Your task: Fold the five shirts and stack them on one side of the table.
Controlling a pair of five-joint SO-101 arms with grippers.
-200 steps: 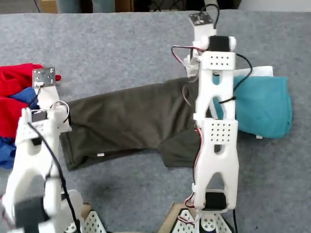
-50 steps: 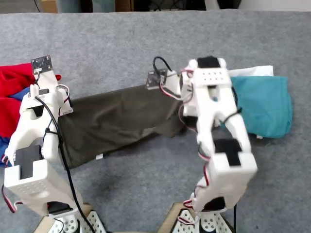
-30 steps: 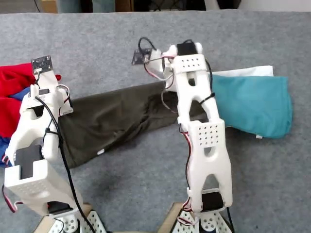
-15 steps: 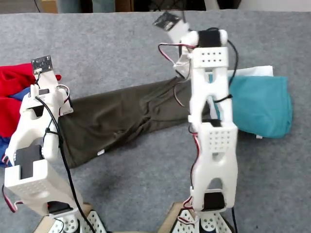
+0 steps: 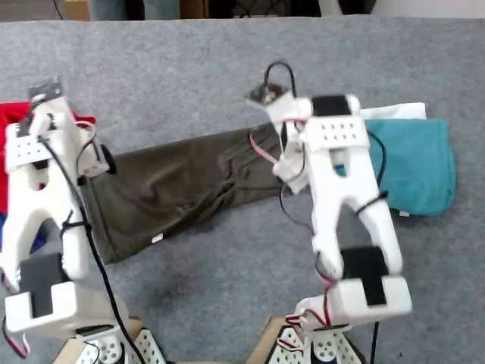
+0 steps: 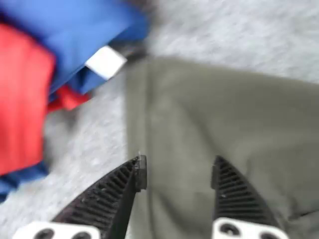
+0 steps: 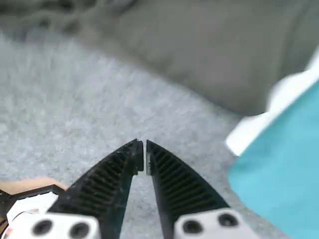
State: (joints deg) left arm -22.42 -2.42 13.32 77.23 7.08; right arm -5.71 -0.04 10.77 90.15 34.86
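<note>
High view is showing a gray felt-covered table (image 5: 189, 61) with an olive shirt (image 5: 182, 189) lying across its middle, stretched out sideways and creased near its centre. At the table's right side a teal shirt (image 5: 413, 163) is lying folded on top of a white shirt (image 5: 394, 111), of which a narrow strip is showing along the far edge. At the left edge a red shirt (image 5: 9, 125) is lying bunched beside the left arm (image 5: 38, 197).

Left wrist view is showing the left gripper (image 6: 179, 167) hanging over the olive shirt's end, its jaws spread wide and holding nothing; one finger (image 6: 130, 181) is sitting at the shirt's edge and the other over the cloth itself. Whether the fingertips are touching the fabric cannot be told. Just past that edge a blue shirt (image 6: 89, 30) with a white tag (image 6: 105, 62) is lying over the red one, close to the olive shirt.

Right wrist view is showing the right gripper (image 7: 143, 148) hanging over bare felt, its jaws drawn together to a thin slit with nothing between them. The olive shirt's other end is lying just beyond it, and the teal shirt with the white edge is lying to one side, near the gripper. From above, the right arm (image 5: 341, 174) is standing between the olive shirt and the teal one.
</note>
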